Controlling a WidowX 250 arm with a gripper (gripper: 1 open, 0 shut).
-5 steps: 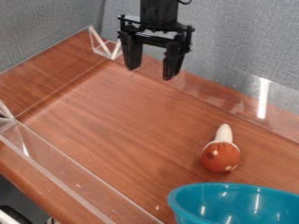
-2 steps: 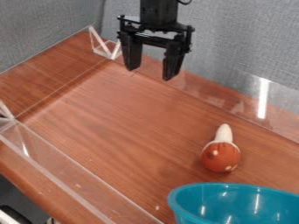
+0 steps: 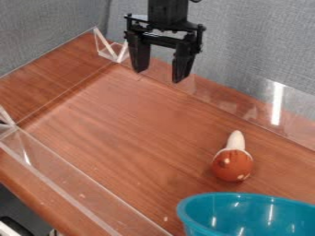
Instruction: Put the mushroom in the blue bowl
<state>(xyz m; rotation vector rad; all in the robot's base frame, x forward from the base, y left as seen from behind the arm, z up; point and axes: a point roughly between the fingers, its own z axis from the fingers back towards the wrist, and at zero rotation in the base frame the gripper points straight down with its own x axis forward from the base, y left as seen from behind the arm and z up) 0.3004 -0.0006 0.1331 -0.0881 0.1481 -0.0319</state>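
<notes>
I see a reddish-brown wooden tabletop [image 3: 110, 120] fenced along its edges by low clear plastic walls [image 3: 55, 180], with a grey textured wall [image 3: 259, 37] behind its far edge, all evenly lit.

No legible text or markings.

The table [image 3: 123, 115] has a reddish-brown wooden top with a fine grain, and it shines a little under the light. Low clear plastic walls [image 3: 55, 180] stand along its edges, at the far side and at the near-left side. On the wood the mushroom [image 3: 231, 160] lies on its side, the red-orange cap toward the camera and the cream stem pointing away. Just in front of it, at the bottom-right corner, the blue bowl [image 3: 246, 219] stands upright, partly cut off by the frame.
</notes>
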